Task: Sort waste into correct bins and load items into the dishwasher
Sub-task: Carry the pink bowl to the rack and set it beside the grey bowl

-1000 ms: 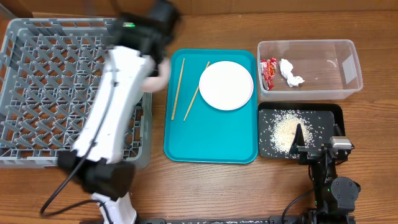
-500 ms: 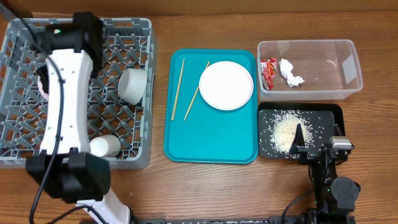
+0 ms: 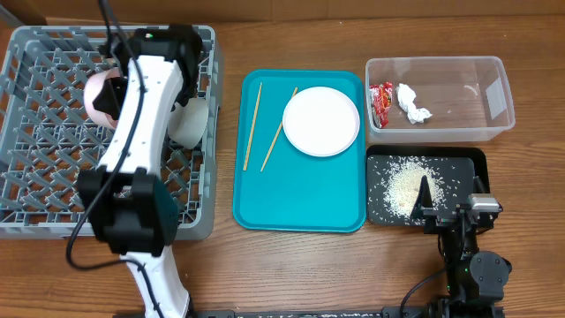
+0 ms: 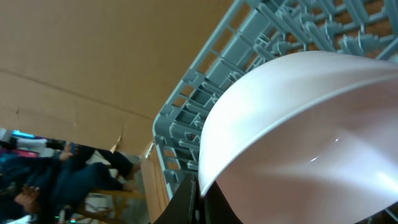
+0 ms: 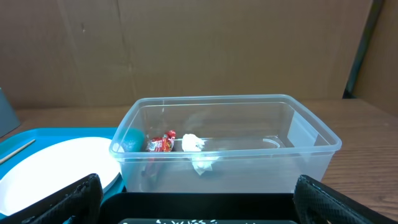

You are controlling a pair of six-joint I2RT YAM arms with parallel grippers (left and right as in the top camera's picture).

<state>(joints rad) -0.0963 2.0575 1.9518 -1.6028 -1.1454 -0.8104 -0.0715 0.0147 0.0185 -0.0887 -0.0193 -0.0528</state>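
Left pincer (image 4: 194, 198) grips pinkish dish (image 4: 298, 137) tightly above the rack (image 3: 44, 132); right pincer (image 5: 198, 205) gapes wide, empty.

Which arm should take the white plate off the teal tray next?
Right, probably. The right fingers stand open and empty by the black tray, to the right of the white plate. The left fingers are shut on a pink dish above the grey rack.

grey rack (image 3: 26, 40), teal tray (image 3: 300, 190), pink dish (image 3: 97, 95), red wrapper (image 3: 381, 100)
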